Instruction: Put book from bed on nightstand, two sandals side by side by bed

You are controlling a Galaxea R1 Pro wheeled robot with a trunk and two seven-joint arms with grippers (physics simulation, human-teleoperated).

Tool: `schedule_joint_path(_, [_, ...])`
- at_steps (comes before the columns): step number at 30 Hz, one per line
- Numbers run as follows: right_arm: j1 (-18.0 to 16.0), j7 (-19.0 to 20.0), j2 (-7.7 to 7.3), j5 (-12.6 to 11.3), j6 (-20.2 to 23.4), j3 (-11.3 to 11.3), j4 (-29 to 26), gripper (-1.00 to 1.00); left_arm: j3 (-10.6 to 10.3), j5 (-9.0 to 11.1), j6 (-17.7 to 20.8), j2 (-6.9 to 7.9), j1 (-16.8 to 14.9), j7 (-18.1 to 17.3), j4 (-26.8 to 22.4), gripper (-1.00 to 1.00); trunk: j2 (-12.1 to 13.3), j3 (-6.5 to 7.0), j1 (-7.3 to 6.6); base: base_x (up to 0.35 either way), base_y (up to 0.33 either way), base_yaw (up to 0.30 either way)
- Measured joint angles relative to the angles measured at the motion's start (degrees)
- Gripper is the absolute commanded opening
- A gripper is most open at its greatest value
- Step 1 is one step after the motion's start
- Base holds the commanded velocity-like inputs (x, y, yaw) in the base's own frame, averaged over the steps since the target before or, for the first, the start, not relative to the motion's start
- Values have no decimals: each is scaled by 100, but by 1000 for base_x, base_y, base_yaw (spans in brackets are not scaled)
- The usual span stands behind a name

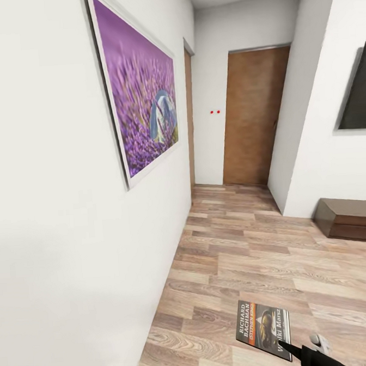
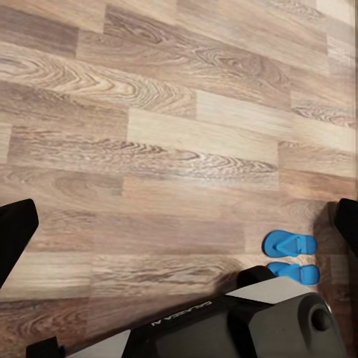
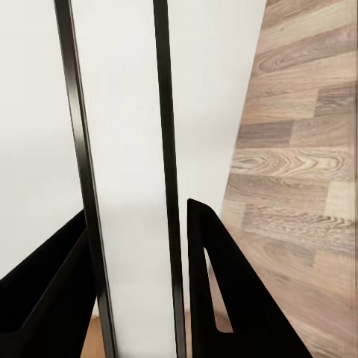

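The book (image 1: 262, 322), with "RICHARD BACHMAN" on its dark cover, hangs above the plank floor at the bottom right of the head view. My right gripper (image 1: 290, 350) is shut on its lower corner. The right wrist view looks at the book (image 3: 127, 149) edge-on, with a black finger (image 3: 224, 283) on each side of it. In the left wrist view the two blue sandals (image 2: 291, 257) lie side by side on the floor, close to my own base. My left gripper (image 2: 186, 205) stands open above bare planks, holding nothing. The bed and the nightstand are out of view.
A white wall with the purple painting (image 1: 141, 93) runs close along my left. A tan wooden door (image 1: 255, 118) closes the far end. A long low dark dresser (image 1: 352, 217) stands at the right wall under a dark panel (image 1: 359, 89). Planks fill the near floor.
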Motion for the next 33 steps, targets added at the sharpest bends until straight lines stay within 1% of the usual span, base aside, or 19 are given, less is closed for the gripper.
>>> schedule_joint_path(3, [1,0,0,1,-2,2,0,-100,0,0,0,0,0,0,0,100,0,0,0,0,0,-153])
schedule_joint_path(11, [-3,-1,1,2,0,6,2,-100,3,0,-9,1,1,-1,-1,100,0,0,-1,43,0,-23])
schedule_joint_path(33, [0,-1,1,7,-5,21,3,-100,1,0,-9,4,1,-1,-1,100,-1,-1,-3,301,0,-1])
